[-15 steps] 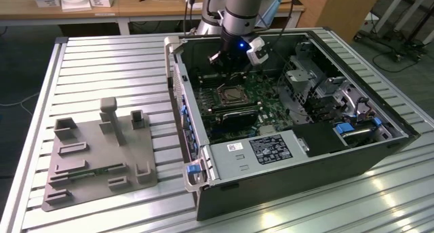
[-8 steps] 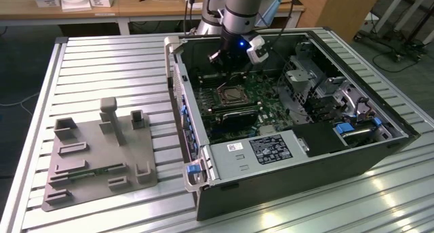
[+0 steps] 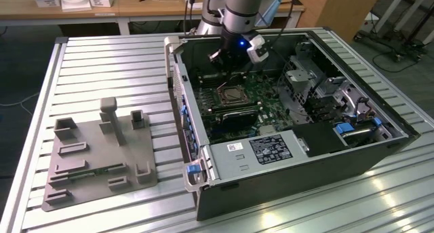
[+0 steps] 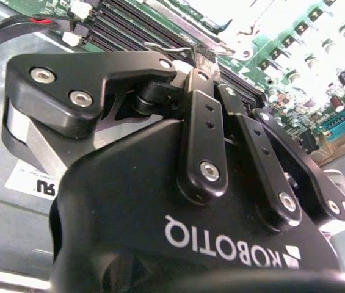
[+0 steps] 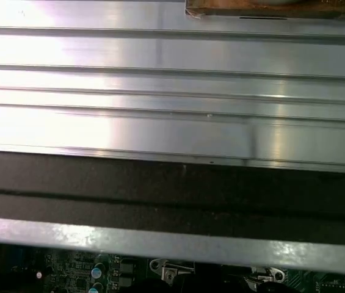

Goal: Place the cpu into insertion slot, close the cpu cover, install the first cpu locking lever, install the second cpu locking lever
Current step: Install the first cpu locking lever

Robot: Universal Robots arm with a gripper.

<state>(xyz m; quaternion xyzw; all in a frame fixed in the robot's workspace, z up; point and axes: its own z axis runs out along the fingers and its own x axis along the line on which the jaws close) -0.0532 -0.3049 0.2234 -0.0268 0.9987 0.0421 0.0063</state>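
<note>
In the exterior view my gripper (image 3: 229, 70) hangs inside the open computer case (image 3: 298, 167), just behind the socket on the green motherboard (image 3: 261, 93). The cpu (image 3: 234, 95) lies flat in the socket, its pale top showing inside the silvery cpu cover (image 3: 222, 97), which looks flat around it. In the second wrist view the fingertips (image 4: 200, 61) sit pressed together just above the board. A thin wire locking lever (image 4: 167, 46) ends right at them. I cannot see whether the lever is clamped between them.
The drive cage (image 3: 308, 75) and cables stand to the exterior view's right of the socket. A labelled grey box (image 3: 261, 149) sits at the case's near end. A grey fixture plate (image 3: 101, 152) lies on the slatted metal table (image 3: 101, 65). The case's rim (image 5: 160, 239) runs close to the wrist.
</note>
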